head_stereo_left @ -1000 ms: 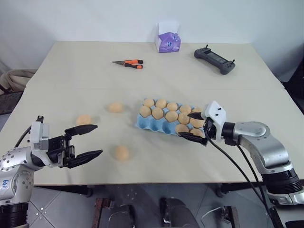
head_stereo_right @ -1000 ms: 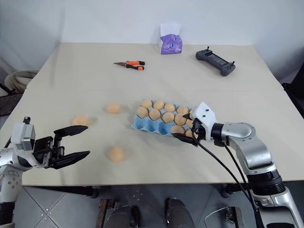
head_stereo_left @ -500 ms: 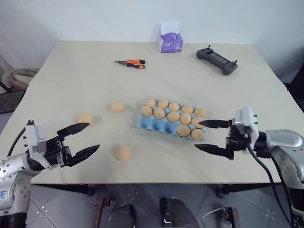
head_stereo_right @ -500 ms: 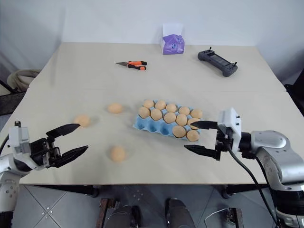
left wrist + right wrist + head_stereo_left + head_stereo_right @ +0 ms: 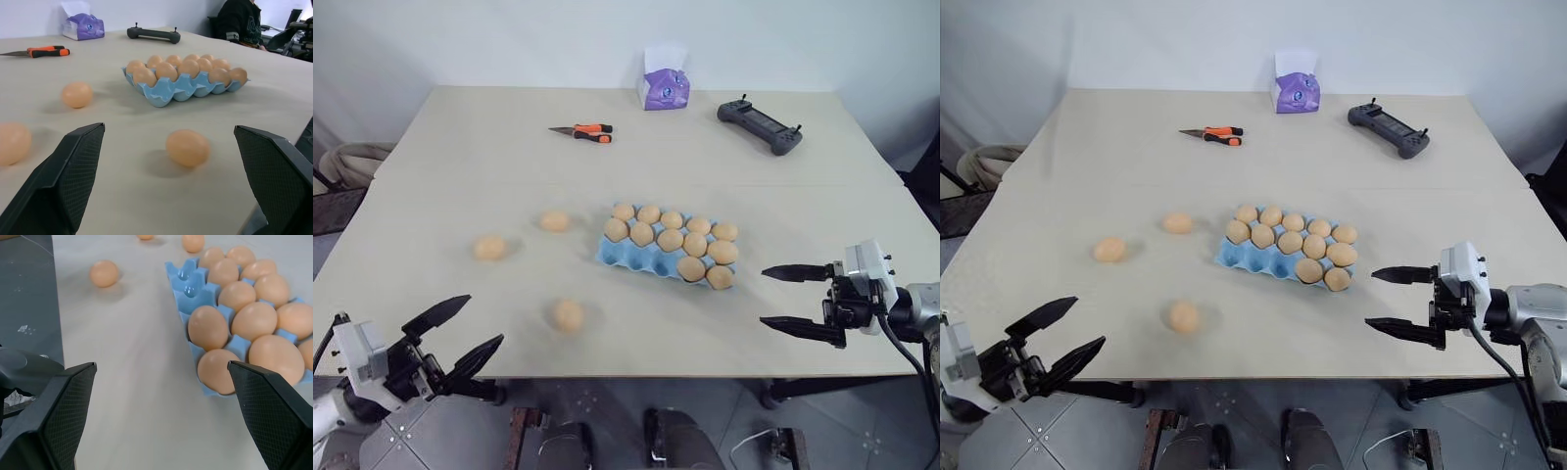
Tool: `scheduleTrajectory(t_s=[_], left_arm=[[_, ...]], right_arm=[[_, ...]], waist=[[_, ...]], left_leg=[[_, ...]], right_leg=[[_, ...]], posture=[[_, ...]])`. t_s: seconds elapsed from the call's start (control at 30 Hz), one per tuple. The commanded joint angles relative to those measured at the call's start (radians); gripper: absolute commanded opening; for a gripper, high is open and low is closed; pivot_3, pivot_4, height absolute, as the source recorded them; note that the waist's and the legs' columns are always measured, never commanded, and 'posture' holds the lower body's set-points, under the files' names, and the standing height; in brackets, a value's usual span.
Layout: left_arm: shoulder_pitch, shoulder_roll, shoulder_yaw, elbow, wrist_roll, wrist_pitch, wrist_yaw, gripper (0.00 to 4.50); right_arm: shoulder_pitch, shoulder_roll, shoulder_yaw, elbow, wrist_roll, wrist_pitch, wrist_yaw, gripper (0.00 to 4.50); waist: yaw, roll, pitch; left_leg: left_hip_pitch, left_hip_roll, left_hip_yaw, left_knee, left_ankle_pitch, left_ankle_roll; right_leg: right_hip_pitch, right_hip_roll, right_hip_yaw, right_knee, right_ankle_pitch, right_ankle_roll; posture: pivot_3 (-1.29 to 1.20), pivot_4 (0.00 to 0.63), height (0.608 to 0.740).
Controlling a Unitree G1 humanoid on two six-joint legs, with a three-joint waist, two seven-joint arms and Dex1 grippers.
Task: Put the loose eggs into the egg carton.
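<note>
We find three loose eggs (image 5: 569, 314) on the table left of the egg carton (image 5: 646, 258). Both the left gripper (image 5: 455, 336) and right gripper (image 5: 795, 300) stand spread and empty. We advise the left descend squarely over the nearest egg, closing gently.

Head stereo overhead — low wrist close-ups

A wide beige table (image 5: 460, 186) is seen carrying everything. Near its middle a light blue egg carton (image 5: 636, 257) is set down, with 3 loose eggs (image 5: 568, 314) laid on the bare top to its left, well apart from one another. Toward the far edge a purple-and-white tissue box (image 5: 663, 86), orange-handled pliers (image 5: 581, 130) and a dark handheld controller (image 5: 758, 123) are placed.
</note>
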Motion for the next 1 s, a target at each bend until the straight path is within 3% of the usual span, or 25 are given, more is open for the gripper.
scheduleTrajectory(t_s=[0.03, 0.4, 0.67, 0.97, 1.0], left_arm=[[0.024, -0.026, -0.028, -0.066, 0.026, -0.029, 0.044, 4.5], [-0.148, -0.032, -0.351, -0.059, 0.269, -0.024, 0.19, 4.5], [-0.242, -0.019, -0.435, 0.025, 0.388, 0.084, 0.317, 4.5], [-0.309, -0.006, -0.512, 0.07, 0.423, 0.117, 0.313, 4.5], [-0.317, -0.006, -0.517, 0.075, 0.427, 0.124, 0.319, 4.31]], right_arm=[[-0.012, -0.022, -0.023, 0.01, -0.003, -0.019, 0.006, 4.48], [-0.037, 0.006, 0.012, -0.006, -0.025, -0.008, -0.055, 4.48], [0.014, 0.011, -0.008, -0.066, -0.008, 0.008, -0.101, 4.48], [0.034, 0.008, -0.013, -0.088, 0.001, 0.011, -0.135, 4.48], [0.033, 0.008, -0.011, -0.088, 0.001, 0.01, -0.138, 4.49]], waist=[[0.0, 0.0, 0.0], [0.002, 0.0, 0.0], [0.0, 0.0, 0.0], [0.011, 0.001, 0.0], [0.012, 0.001, 0.0]], left_leg=[[0.0, 0.0, 0.0, 0.0, 0.0, 0.0], [0.0, 0.0, 0.0, 0.001, 0.001, 0.003], [0.0, 0.0, 0.0, 0.0, 0.001, 0.002], [0.0, 0.0, 0.0, 0.001, 0.001, 0.002], [0.0, 0.0, 0.0, 0.001, 0.002, 0.002]], right_leg=[[0.0, 0.0, 0.0, 0.0, 0.0, 0.0], [0.001, 0.001, 0.0, 0.0, 0.001, 0.001], [0.0, 0.002, 0.001, 0.001, 0.001, 0.002], [0.0, 0.001, 0.001, 0.001, 0.001, 0.002], [0.0, 0.001, 0.001, 0.001, 0.001, 0.002]], posture=[[0.0, 0.15, 0.74], [0.0, 0.15, 0.74], [0.0, 0.15, 0.74], [0.0, 0.15, 0.74], [0.0, 0.15, 0.74]])
